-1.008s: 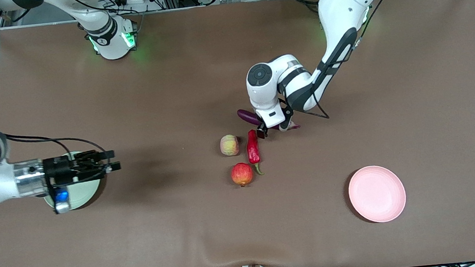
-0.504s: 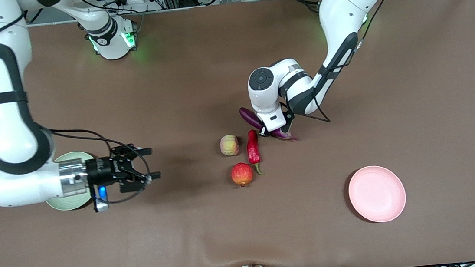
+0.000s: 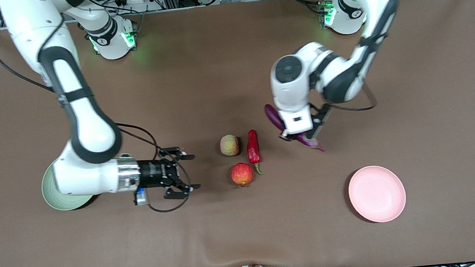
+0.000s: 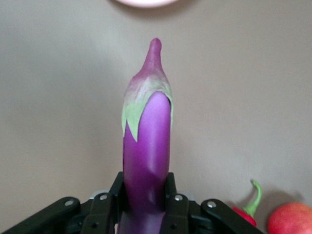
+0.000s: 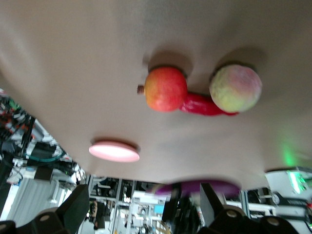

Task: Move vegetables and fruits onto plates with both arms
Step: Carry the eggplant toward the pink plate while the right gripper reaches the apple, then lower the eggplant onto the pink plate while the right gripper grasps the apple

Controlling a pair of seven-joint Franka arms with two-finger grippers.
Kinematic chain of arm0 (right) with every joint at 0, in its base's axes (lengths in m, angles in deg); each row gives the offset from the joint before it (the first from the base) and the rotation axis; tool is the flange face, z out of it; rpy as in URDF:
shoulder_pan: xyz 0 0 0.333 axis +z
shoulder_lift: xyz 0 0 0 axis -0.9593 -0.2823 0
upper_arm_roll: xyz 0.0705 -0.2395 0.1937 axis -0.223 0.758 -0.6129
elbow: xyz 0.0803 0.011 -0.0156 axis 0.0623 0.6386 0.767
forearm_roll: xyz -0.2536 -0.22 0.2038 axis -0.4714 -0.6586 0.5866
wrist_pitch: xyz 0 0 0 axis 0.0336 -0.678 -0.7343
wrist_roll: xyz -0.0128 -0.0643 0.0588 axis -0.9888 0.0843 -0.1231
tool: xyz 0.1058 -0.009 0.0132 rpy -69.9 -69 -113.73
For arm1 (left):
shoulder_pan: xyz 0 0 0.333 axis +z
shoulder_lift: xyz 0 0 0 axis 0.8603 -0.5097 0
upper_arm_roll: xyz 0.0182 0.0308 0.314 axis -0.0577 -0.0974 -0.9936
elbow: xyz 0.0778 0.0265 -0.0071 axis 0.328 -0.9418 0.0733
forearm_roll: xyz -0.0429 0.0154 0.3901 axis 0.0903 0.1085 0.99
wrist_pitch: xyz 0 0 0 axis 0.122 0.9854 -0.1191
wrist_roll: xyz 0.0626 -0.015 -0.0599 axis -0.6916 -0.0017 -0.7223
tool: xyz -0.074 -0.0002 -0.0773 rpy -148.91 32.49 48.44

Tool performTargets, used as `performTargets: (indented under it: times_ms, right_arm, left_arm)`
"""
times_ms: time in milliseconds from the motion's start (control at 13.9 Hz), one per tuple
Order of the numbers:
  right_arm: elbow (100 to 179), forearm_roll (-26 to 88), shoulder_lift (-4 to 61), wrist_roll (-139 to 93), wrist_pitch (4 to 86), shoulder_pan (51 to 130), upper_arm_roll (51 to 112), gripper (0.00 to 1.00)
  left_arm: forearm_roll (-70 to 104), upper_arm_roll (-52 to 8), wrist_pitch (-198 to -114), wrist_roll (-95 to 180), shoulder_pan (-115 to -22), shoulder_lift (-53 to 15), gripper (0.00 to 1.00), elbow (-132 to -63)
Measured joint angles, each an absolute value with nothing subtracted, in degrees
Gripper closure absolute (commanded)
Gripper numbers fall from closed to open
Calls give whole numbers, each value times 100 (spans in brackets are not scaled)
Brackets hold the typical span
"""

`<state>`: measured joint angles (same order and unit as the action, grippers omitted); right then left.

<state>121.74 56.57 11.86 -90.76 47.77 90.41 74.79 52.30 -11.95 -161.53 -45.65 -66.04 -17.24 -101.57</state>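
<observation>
left gripper (image 3: 298, 135) clamps eggplant (image 3: 274, 117), lifted over table beside chili pepper (image 3: 252, 147); right gripper (image 3: 185, 172) spread wide, empty, near pomegranate (image 3: 242, 174).

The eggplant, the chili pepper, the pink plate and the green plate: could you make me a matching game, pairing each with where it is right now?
Things:
1. eggplant
2. chili pepper
3. pink plate
4. green plate

Places:
A. partly under the right arm
B. on the table, with nothing on it
C. held in the left gripper, off the table
D. lying on the table beside the apple-like fruit

Pairs: 1-C, 2-D, 3-B, 4-A
</observation>
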Motion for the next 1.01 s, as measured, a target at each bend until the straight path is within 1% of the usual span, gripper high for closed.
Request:
performTargets:
  times_ms: [144, 432, 504, 720, 1008]
  right_arm:
    - [12175, 5658, 917, -9071, 5123, 9316, 7470, 0]
    - [12150, 5662, 402, -9064, 6426, 10138, 7463, 0]
    - [12106, 5662, 296, -9054, 6546, 10222, 7467, 0]
    - [11799, 5662, -8, -8993, 6558, 10231, 7504, 0]
    - [11548, 5662, -235, -8806, 6588, 10226, 7526, 0]
  left_arm:
    - [5115, -1197, -16069, -3582, -6055, -1572, 100, -10176]
    - [5091, -1204, -16083, -2082, -5163, -1694, 100, -10184]
    - [5090, -1203, -16088, -1798, -5005, -1753, 100, -10143]
    - [5090, -1213, -16098, -982, -4619, -2046, 100, -9852]
    - [5090, -1219, -16162, -238, -4273, -2731, 100, -9216]
